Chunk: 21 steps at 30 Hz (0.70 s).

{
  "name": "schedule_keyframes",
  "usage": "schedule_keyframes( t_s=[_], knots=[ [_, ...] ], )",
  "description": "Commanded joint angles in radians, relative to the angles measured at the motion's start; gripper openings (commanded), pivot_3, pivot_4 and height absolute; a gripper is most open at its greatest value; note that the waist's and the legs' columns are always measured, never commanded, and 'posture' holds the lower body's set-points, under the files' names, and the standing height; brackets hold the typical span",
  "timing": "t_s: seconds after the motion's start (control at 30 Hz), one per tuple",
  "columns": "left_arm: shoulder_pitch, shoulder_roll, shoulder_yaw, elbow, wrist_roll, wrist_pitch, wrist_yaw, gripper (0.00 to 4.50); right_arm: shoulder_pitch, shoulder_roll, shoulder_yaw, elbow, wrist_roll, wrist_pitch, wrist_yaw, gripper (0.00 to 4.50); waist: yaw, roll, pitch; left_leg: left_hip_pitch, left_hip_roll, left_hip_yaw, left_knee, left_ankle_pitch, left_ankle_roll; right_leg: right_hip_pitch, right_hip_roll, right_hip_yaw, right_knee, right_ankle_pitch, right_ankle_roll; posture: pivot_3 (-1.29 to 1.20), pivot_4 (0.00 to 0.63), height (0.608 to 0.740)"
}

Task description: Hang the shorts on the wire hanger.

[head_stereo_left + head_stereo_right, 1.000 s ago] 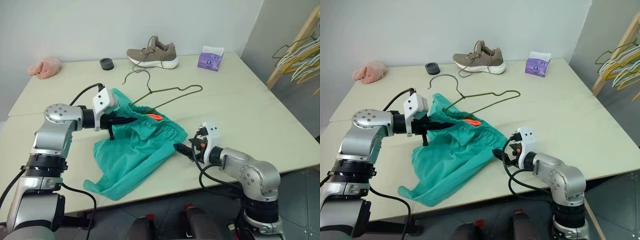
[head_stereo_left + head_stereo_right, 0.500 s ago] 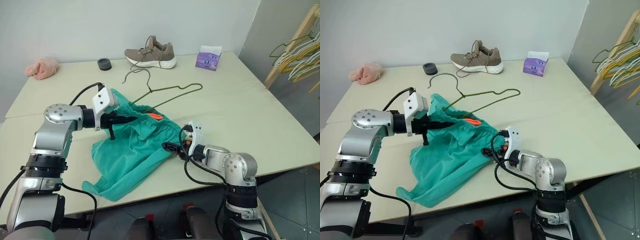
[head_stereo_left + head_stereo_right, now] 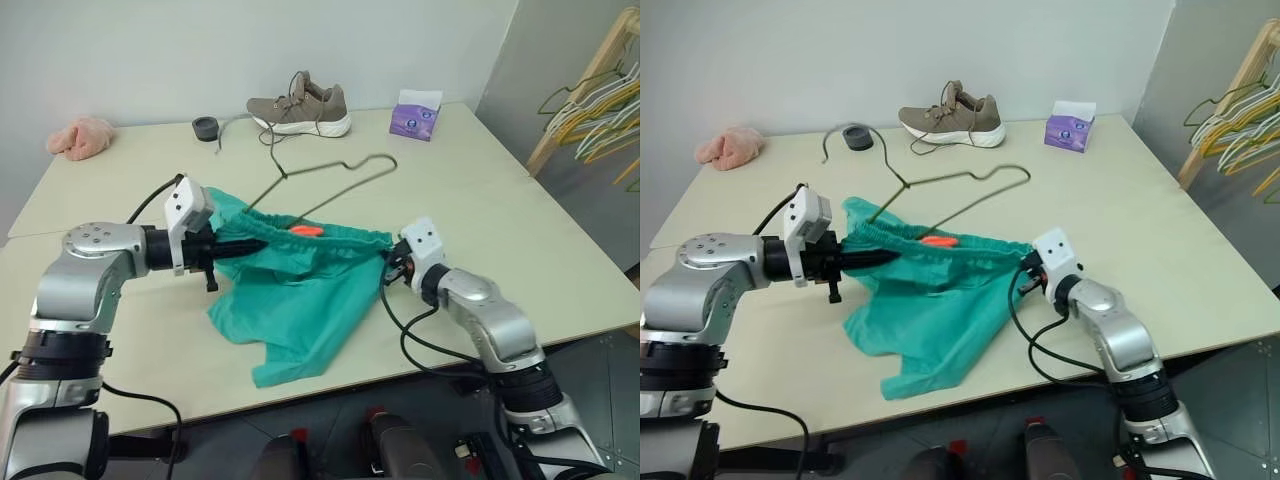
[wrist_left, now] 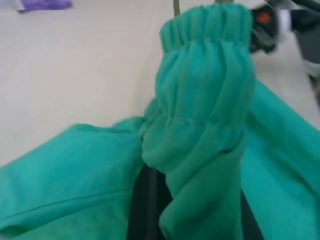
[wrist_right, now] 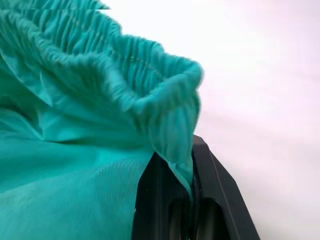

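Note:
The teal shorts [image 3: 300, 290] hang stretched between both grippers just above the table, legs drooping onto it. My left gripper [image 3: 252, 243] is shut on the left end of the gathered waistband [image 4: 205, 60]. My right gripper [image 3: 388, 264] is shut on the right end, and its black fingers [image 5: 165, 200] pinch the fabric. An orange tag [image 3: 304, 229] shows at the waistband's middle. The thin olive wire hanger [image 3: 340, 168] lies tilted behind the shorts. Its hook reaches back toward the shoe, and its near corner is hidden behind the waistband.
At the table's far edge stand a tan shoe [image 3: 300, 104], a purple tissue box [image 3: 417, 114], a small black round thing [image 3: 206, 127] and a pink fluffy cloth [image 3: 78, 134]. A wooden rack with bunched hangers [image 3: 592, 100] stands off the table's right.
My right gripper closed on the waistband's right end and drew it to the right, stretching the shorts. The left gripper pulled back slightly. The hanger shifted toward the left and back.

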Motion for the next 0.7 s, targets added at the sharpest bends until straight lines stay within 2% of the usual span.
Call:
schedule_keyframes(
  t_s=[0.03, 0.17, 0.33, 0.7],
  knots=[
    [0.032, 0.098, 0.065, -0.059, -0.067, 0.063, -0.075, 0.00, -0.002, -0.082, -0.080, 0.029, -0.032, -0.073, 0.025, 0.05, 0.000, 0.000, 0.000, 0.000, 0.000, 0.000, 0.000, 0.000, 0.000, 0.000, 0.000, 0.000, 0.000, 0.000, 0.000, -0.13, 0.105, 0.740],
    [0.060, 0.162, 0.047, -0.054, -0.071, 0.073, -0.120, 0.00, -0.009, -0.128, -0.103, 0.038, -0.026, -0.099, 0.039, 0.05, 0.002, 0.000, 0.000, 0.000, 0.000, 0.000, 0.000, 0.000, 0.000, 0.000, 0.001, 0.000, 0.000, 0.000, 0.000, -0.13, 0.104, 0.740],
    [0.066, 0.214, 0.001, -0.018, -0.012, 0.013, -0.147, 0.00, -0.013, -0.154, -0.119, 0.036, -0.024, -0.117, 0.045, 0.05, 0.003, 0.000, 0.000, 0.000, 0.000, 0.001, 0.000, 0.000, 0.000, 0.000, 0.001, 0.000, -0.001, 0.000, 0.000, -0.14, 0.103, 0.740],
    [0.027, 0.212, -0.057, 0.095, 0.099, -0.124, -0.085, 0.00, 0.017, -0.199, -0.100, -0.054, -0.017, -0.119, 0.086, 0.05, 0.004, 0.000, 0.000, 0.000, 0.000, 0.001, 0.000, 0.000, 0.000, 0.000, 0.001, 0.000, -0.001, 0.000, 0.000, -0.14, 0.106, 0.740]
  ],
)
